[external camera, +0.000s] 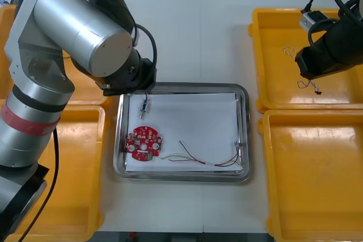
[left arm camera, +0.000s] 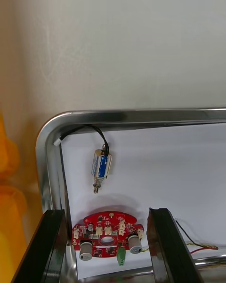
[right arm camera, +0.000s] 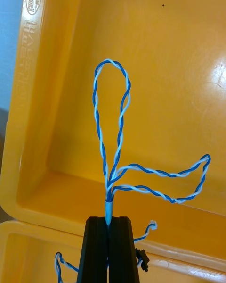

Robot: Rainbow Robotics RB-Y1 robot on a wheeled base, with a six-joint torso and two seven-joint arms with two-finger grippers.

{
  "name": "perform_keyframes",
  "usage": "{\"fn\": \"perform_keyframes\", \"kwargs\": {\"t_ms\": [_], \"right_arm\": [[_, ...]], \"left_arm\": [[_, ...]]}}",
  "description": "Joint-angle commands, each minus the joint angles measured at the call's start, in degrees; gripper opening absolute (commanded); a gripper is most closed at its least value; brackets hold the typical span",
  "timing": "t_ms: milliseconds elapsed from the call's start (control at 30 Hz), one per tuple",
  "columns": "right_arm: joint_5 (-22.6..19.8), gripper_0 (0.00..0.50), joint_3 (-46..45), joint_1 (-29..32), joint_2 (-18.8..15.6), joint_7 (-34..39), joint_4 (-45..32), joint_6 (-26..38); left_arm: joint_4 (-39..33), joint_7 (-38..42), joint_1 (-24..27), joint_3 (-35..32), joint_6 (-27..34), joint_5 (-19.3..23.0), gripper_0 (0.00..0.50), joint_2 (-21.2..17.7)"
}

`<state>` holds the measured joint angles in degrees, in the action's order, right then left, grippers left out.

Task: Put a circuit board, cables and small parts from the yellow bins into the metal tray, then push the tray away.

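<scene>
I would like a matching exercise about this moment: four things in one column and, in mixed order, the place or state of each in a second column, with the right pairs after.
Things
1. red circuit board
2. blue and white cable
3. small metal part
4. left gripper

Places or states
A. open, over the far left corner of the metal tray
B. pinched in the shut right gripper, over a yellow bin
C. in the tray, near left part
D. in the tray, by its far left corner

Pairs: 1-C, 2-B, 3-D, 4-A
</scene>
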<state>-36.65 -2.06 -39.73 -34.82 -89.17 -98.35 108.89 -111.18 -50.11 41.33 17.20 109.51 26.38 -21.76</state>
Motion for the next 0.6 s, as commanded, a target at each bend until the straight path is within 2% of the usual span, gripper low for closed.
{"fn": "perform_keyframes", "kwargs": {"t_ms": [33,267,467,600], "right_arm": [[-0.4,0.000,1.0,0.1,-2.0,1.8,-1.4,0.3],[-1.1,0.000,2.0,-0.3,-2.2,1.0,-5.4,1.1],[-2.1,0.000,4.5,-0.3,-2.4,1.6,-9.7,1.1],[-3.8,0.000,4.5,-0.3,-2.4,1.2,-10.0,1.1]], "left_arm": [[2.1,-5.9,4.6,-3.0,0.5,0.6,0.500,-0.9],[8.5,-7.5,7.7,-3.6,-2.9,1.9,0.500,-4.0],[15.8,-9.2,8.7,-3.6,-11.9,6.7,0.500,-8.2],[19.1,-12.3,8.8,-3.6,-14.9,8.2,0.500,-10.7]]}}
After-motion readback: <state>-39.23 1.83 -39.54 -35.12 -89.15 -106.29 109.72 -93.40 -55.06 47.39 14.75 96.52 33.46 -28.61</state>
